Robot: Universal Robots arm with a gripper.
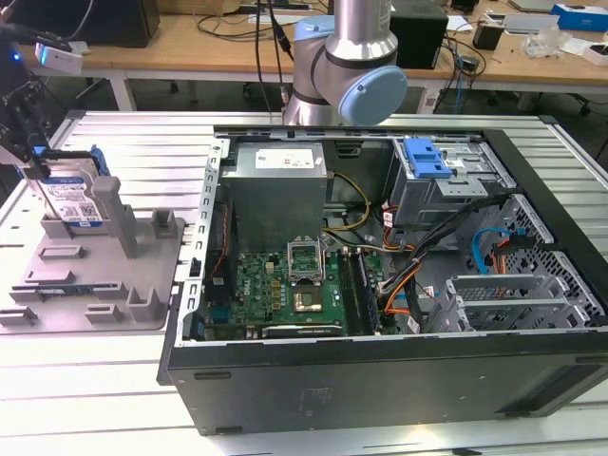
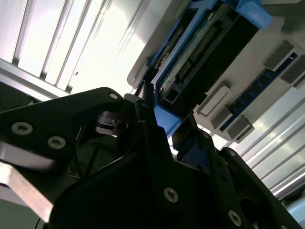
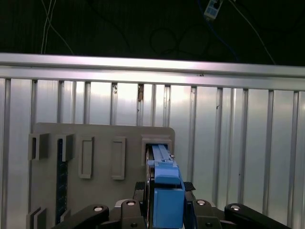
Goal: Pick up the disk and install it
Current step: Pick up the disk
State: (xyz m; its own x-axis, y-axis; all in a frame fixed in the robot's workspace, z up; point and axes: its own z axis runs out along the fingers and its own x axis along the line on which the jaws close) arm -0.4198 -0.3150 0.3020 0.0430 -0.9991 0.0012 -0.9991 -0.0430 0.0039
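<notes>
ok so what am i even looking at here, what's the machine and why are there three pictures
It is a robot arm mounted on a ribbed metal table. The exterior view is taken from a camera off the arm and takes in the whole scene. The two wrist views come from cameras riding near the arm's hand.

On the table sits an open computer case with its motherboard showing. On the exterior view's left is a grey holder tray. Standing upright in that tray is the disk, a silver hard drive in a blue carrier.

The hand is at the disk's top. In the first wrist view its black fingers sit tight against both sides of the carrier, so it looks shut on the disk. The disk is not yet in the case.
</notes>
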